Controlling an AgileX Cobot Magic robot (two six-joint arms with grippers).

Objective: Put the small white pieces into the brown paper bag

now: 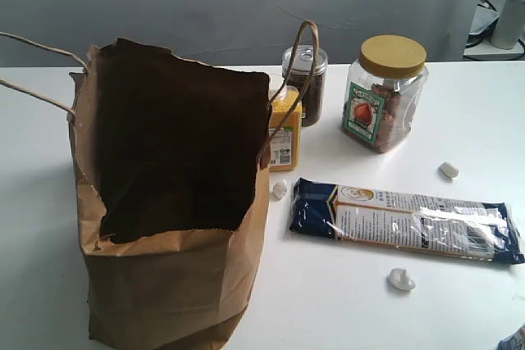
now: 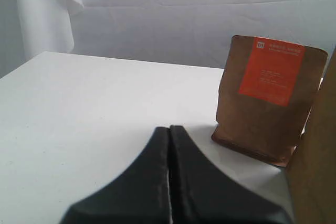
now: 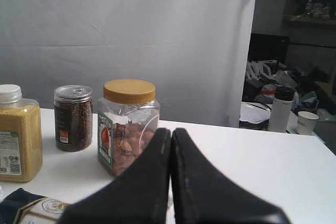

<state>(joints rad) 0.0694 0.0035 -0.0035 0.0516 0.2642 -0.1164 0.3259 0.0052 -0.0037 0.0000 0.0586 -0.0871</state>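
Note:
The brown paper bag (image 1: 176, 284) stands open on the left of the white table, its cord handles up. Three small white pieces lie on the table: one (image 1: 280, 189) beside the bag's right side, one (image 1: 449, 170) near the nut jar, one (image 1: 401, 279) in front of the blue packet. Neither gripper shows in the exterior view. My left gripper (image 2: 169, 129) is shut and empty, with a strip of the bag's side (image 2: 316, 171) close by. My right gripper (image 3: 171, 130) is shut and empty, facing the jars. No white piece shows in the left wrist view.
A nut jar with a yellow lid (image 1: 385, 92), a dark-filled jar (image 1: 305, 79) and a yellow spice jar (image 1: 285, 130) stand behind the bag. A long blue packet (image 1: 406, 220) lies on the right. A brown pouch with an orange label (image 2: 268, 103) stands near the bag.

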